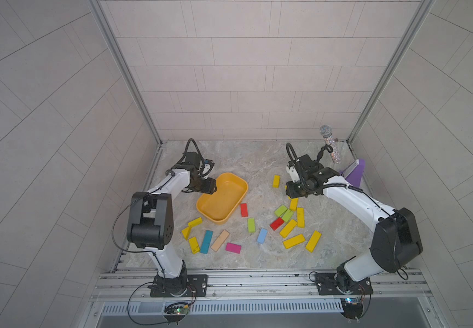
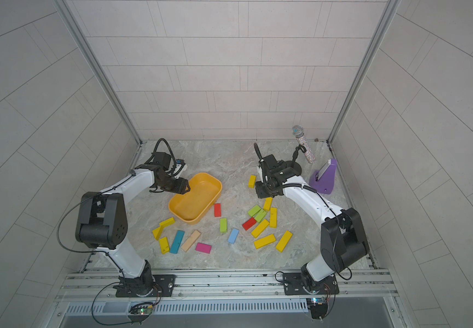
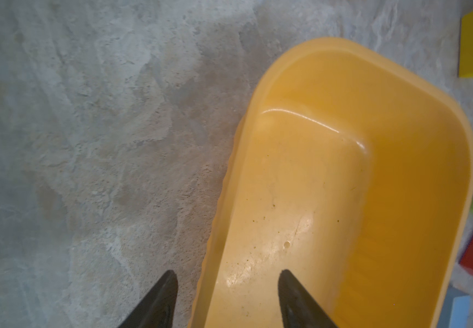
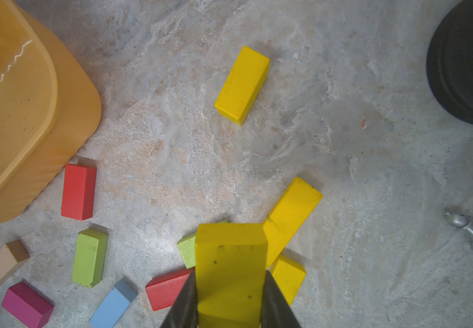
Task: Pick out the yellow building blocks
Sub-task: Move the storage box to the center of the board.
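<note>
In downturned right pincer point(image 4: 229, 274), yellow block point(image 4: 230, 250)

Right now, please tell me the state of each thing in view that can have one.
tub: upright, empty.
left gripper: fingers apart, astride the tub's rim, gripping nothing.
right gripper: shut on one yellow block, held above the table.
other yellow blocks: loose on the table, outside the tub.
microphone: tilted in its stand.

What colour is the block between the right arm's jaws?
Yellow block; clearest in the right wrist view.
</note>
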Tool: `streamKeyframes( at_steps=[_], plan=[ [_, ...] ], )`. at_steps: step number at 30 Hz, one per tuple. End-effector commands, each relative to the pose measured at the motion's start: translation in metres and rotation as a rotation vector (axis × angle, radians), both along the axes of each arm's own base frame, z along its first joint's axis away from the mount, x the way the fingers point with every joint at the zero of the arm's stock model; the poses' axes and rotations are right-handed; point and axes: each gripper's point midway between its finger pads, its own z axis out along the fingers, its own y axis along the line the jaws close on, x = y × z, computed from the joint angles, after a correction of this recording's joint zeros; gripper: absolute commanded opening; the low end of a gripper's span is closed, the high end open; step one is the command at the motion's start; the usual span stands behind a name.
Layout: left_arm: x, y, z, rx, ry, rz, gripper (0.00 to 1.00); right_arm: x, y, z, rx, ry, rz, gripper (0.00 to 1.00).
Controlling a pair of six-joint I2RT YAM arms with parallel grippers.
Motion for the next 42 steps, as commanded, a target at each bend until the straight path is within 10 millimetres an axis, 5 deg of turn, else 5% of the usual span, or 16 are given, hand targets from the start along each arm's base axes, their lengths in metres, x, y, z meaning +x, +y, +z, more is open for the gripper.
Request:
streamKeyframes(
  at_steps=[1, 15, 27, 33, 42],
  plan=[
    [-0.003, 0.006, -0.003, 0.051, 0.030, -0.017, 0.53, -0.002, 0.003, 0.007, 0.026, -0.013, -0.017, 0.12],
    [-0.003, -0.012, -0.001, 0.028, 0.035, -0.012, 0.20, 0.001, 0.006, 0.008, 0.039, -0.010, -0.026, 0.12],
    [-0.011, -0.025, -0.003, 0.019, 0.049, 0.025, 0.10, 0.008, 0.022, 0.019, 0.066, -0.018, -0.017, 0.11],
    [-0.015, -0.042, 0.001, -0.039, 0.027, 0.141, 0.09, 0.008, 0.067, 0.023, 0.120, 0.001, -0.014, 0.10],
    [-0.015, -0.049, 0.004, -0.140, -0.023, 0.399, 0.11, 0.006, 0.172, 0.018, 0.153, 0.007, 0.048, 0.09]
  ],
)
